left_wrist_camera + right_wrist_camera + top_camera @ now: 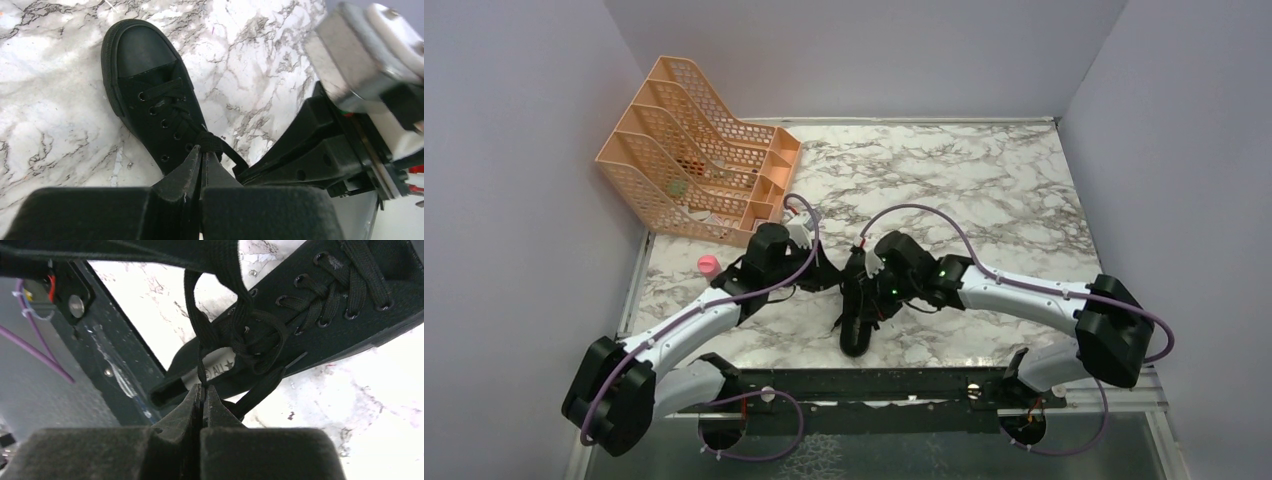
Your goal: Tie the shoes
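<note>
we're on the black shoe (856, 325), lying on the marble table (984, 180) close to its near edge, about midway across and right between the two claws. from the left wrist its rounded toe cap points away from the camera, and the shoe lies flat on its sole. the thin black laces (250, 335) are threaded up through the eyelets and gather into a loose crossing near the top of the tongue. from the right wrist we can see a loop rising off that crossing, and the pale printed insole shows in the heel opening behind it.

now the right gripper (201, 390): fingers pressed fully together, and a strand of that loop runs straight down into the tips, so it has the lace pinched. over to the left gripper (201, 155): its fingers are closed tight too, tips sitting right against the lace crossing. whether a strand is actually caught between them, we can't tell. another strand curves off from the crossing toward the right arm's black housing.

from above, both arms bend inward and meet over the shoe. the black rail (874, 385) that carries their bases runs just beside the shoe's near end. farther out, an orange file rack (694, 160) stands at the back left corner, and a small pink object (708, 265) sits at the table's left edge.
</note>
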`<move>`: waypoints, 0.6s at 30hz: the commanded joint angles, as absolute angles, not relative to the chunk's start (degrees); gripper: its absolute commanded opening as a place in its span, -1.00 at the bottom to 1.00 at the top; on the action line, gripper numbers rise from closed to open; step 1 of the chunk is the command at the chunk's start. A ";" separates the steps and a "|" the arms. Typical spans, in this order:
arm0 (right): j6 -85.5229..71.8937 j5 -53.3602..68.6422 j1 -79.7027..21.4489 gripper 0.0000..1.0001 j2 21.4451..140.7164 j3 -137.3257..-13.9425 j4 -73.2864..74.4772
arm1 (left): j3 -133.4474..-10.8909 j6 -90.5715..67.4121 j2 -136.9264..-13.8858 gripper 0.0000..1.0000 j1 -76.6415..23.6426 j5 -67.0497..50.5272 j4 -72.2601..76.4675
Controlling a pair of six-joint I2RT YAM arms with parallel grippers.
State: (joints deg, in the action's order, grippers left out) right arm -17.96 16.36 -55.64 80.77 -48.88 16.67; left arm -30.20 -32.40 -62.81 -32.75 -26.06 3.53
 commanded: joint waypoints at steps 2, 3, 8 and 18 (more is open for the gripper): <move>-28.28 16.42 -55.46 -0.99 83.71 -52.51 24.16 | -28.68 -35.95 -58.33 -1.00 -33.45 -23.48 2.60; -29.06 15.41 -55.46 -0.99 83.61 -52.67 24.38 | -28.08 -36.85 -57.35 -1.00 -33.56 -22.60 2.36; -33.40 12.97 -55.44 -0.99 82.08 -53.18 24.57 | -25.56 -40.74 -54.69 -1.00 -33.81 -22.01 0.73; -38.41 9.41 -54.31 -0.99 80.96 -52.33 21.78 | -31.53 -35.47 -61.22 -1.00 -35.08 -23.24 -12.43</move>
